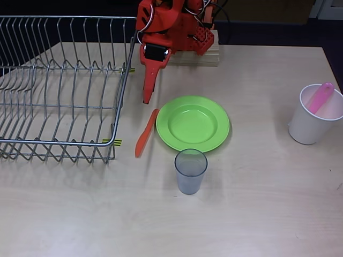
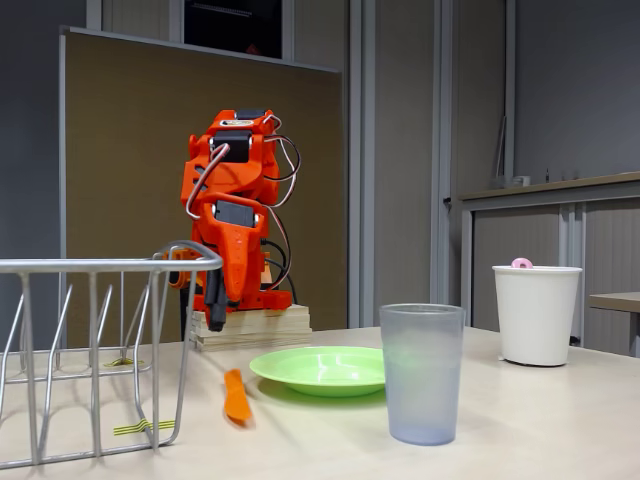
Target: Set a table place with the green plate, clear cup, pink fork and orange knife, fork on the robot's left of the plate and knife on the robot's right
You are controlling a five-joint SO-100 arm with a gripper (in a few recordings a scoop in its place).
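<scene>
The green plate [image 1: 193, 124] [image 2: 320, 368] lies flat near the middle of the table. Along its left rim in the overhead view rests the orange knife [image 1: 145, 134] [image 2: 235, 396], close to the plate. The clear cup [image 1: 190, 171] [image 2: 422, 372] stands upright just in front of the plate. The pink fork [image 1: 320, 97] [image 2: 522, 263] stands inside a white cup [image 1: 313, 114] [image 2: 536, 313] at the right. My gripper [image 1: 146, 98] [image 2: 213, 320] hangs above the table behind the knife, pointing down, half open and holding nothing.
A wire dish rack [image 1: 59, 88] [image 2: 90, 350] takes up the left side of the table, its right edge close to the knife and gripper. The arm sits on a pale wooden base block [image 1: 201, 56] [image 2: 250, 326] at the back edge.
</scene>
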